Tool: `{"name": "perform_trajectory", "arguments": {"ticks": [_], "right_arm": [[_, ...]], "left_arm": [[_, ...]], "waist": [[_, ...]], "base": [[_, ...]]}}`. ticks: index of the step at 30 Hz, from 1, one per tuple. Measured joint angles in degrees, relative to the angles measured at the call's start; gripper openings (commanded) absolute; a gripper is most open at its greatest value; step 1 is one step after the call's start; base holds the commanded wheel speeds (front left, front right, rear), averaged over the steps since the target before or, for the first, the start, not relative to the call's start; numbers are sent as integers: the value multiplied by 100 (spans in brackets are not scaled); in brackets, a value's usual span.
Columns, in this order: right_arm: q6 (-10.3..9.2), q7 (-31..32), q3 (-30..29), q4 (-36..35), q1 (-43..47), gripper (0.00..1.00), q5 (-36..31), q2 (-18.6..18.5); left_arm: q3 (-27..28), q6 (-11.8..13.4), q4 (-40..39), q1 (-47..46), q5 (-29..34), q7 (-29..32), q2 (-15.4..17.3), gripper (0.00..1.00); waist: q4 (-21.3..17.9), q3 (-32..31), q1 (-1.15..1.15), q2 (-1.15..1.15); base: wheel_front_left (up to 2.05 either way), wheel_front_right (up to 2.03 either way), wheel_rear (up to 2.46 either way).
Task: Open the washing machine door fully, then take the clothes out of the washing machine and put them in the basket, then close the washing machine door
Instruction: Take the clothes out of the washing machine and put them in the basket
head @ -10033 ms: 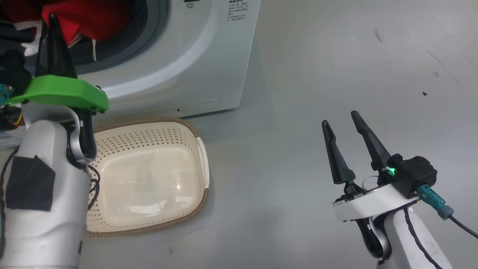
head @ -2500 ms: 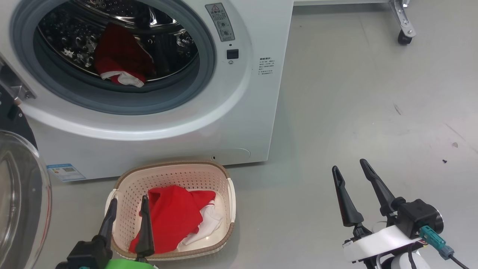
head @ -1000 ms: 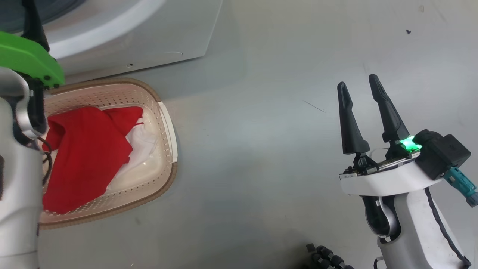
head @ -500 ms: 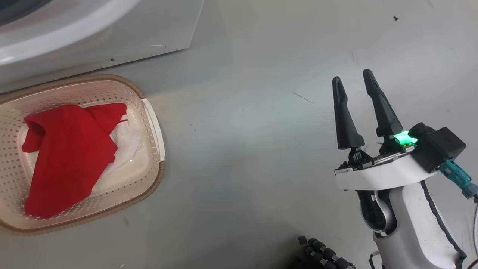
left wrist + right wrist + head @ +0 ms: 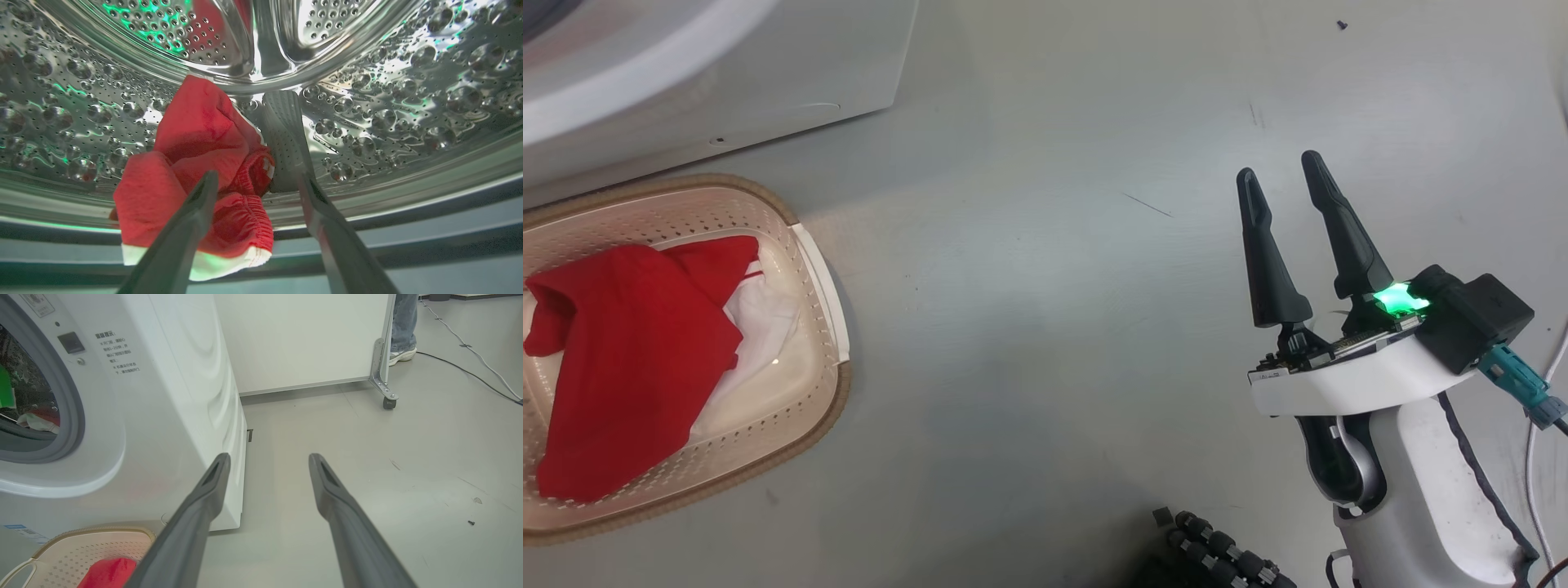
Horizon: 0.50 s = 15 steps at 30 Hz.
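In the left wrist view my left gripper (image 5: 257, 179) is open inside the steel drum (image 5: 408, 102) of the washing machine (image 5: 163, 396). A red garment with white trim (image 5: 196, 130) lies just ahead; the left finger (image 5: 192, 220) overlaps it, without a grip. The cream basket (image 5: 837, 400) stands on the floor below the machine's front (image 5: 686, 98). It holds red clothes (image 5: 621, 351) over white fabric (image 5: 760, 327). My right gripper (image 5: 1278, 167) hovers open and empty over bare floor, right of the basket; its wrist view shows it again (image 5: 269, 457). The washing machine door is out of view.
A grey ribbed paddle (image 5: 282, 122) rises in the drum beside the garment. Right of the machine stands a white panel on a caster (image 5: 386, 402), with a person's leg and shoe (image 5: 402, 335) behind it. A cable (image 5: 470, 371) crosses the far floor. A black ribbed hose (image 5: 1217, 555) lies near my base.
The head camera has panned, sliding the basket and machine leftward. My left forearm, at the picture's left edge a second ago, has left the head view. The right gripper stays open.
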Motion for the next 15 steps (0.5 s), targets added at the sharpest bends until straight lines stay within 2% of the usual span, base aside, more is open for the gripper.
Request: {"name": "perform_trajectory", "arguments": {"ticks": [9,15], "right_arm": [[0,0,-43,22,-4,100,7,2],[0,0,-44,21,-57,100,9,3]], "left_arm": [[-268,1,350,-236,377,638,109,100],[-281,5,492,-300,401,971,109,100]], "waist": [[-43,11,0,0],[-47,18,0,0]], "base": [[0,0,0],[0,0,0]]}}
